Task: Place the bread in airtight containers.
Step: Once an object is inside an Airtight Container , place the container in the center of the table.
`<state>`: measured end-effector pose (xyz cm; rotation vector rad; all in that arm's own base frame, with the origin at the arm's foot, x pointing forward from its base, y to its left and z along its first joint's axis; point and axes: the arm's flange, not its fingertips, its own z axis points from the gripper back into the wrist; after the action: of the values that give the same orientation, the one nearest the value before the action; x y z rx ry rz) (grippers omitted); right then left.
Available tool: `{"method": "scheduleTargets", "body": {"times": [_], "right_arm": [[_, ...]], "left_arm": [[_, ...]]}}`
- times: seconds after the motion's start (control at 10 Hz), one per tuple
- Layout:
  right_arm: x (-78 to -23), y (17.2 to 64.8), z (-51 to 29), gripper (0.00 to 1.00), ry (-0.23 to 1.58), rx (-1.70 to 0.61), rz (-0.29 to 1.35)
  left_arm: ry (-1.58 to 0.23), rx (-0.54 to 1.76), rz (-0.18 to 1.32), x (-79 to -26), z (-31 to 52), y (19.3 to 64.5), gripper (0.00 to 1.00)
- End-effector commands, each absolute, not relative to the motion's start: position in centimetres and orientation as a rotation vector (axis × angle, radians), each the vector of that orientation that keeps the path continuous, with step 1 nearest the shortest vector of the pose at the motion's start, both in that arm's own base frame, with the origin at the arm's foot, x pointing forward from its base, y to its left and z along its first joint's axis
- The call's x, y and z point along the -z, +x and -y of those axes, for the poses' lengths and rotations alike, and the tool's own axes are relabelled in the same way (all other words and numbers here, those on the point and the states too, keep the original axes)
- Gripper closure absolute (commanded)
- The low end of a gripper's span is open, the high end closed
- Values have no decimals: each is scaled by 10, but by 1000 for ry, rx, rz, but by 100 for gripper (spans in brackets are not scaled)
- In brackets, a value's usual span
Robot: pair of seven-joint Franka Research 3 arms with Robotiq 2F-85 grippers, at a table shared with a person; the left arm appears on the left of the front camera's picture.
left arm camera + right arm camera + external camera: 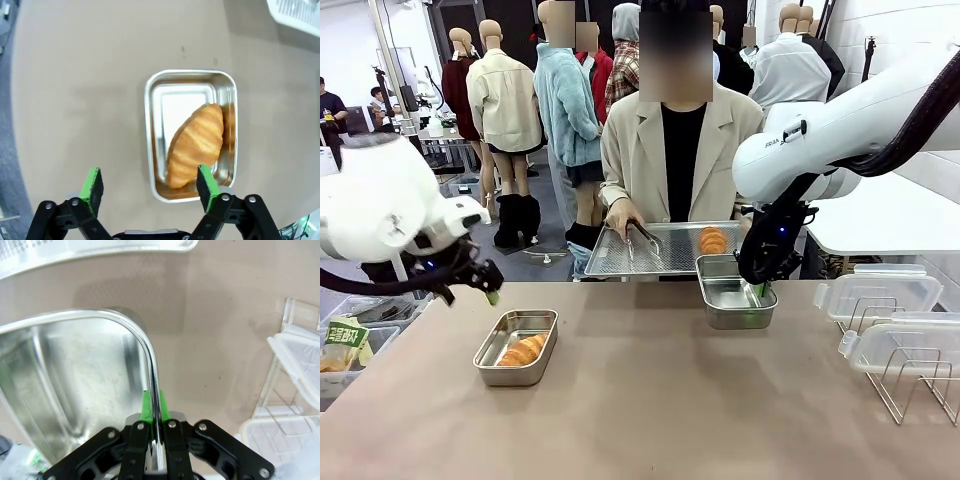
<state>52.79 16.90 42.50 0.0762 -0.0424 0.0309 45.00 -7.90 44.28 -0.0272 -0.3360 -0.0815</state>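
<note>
A: Okay, quick, where's the bread?
B: One golden-brown ridged roll lies diagonally inside the small rectangular shiny steel box on the brown surface, robot's left side. The second golden-brown roll sits on the large flat steel tray at the far edge, near the metal tongs in the person's hand.
A: Handling?
B: Looks light, soft and flaky, so it would probably crush under a hard squeeze. Best held across the thick middle, gently, not by the tapered tips.
A: Left gripper?
B: The left gripper is spread wide, green pads well apart with nothing between them. It hovers above the box's near end, clear of the roll.
A: Right one?
B: The right gripper is pressed together, pinching the thin wall of the second steel box, one pad inside and one outside. That box is empty and sits just beside the tray.
A: Lids?
B: The clear white-rimmed plastic lids are off, resting on the wire rack on the robot's right. Neither box is sealed yet.
</note>
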Motion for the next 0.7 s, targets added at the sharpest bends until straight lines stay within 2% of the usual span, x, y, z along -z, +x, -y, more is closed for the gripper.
{"method": "scheduleTargets", "body": {"times": [0.0,0.6], "right_arm": [[-425,526,-168,100,80,-27,64],[-425,526,-168,100,80,-27,64]], "left_arm": [[-9,80,339,-464,37,440,0],[20,-138,393,-491,-80,391,0]]}}
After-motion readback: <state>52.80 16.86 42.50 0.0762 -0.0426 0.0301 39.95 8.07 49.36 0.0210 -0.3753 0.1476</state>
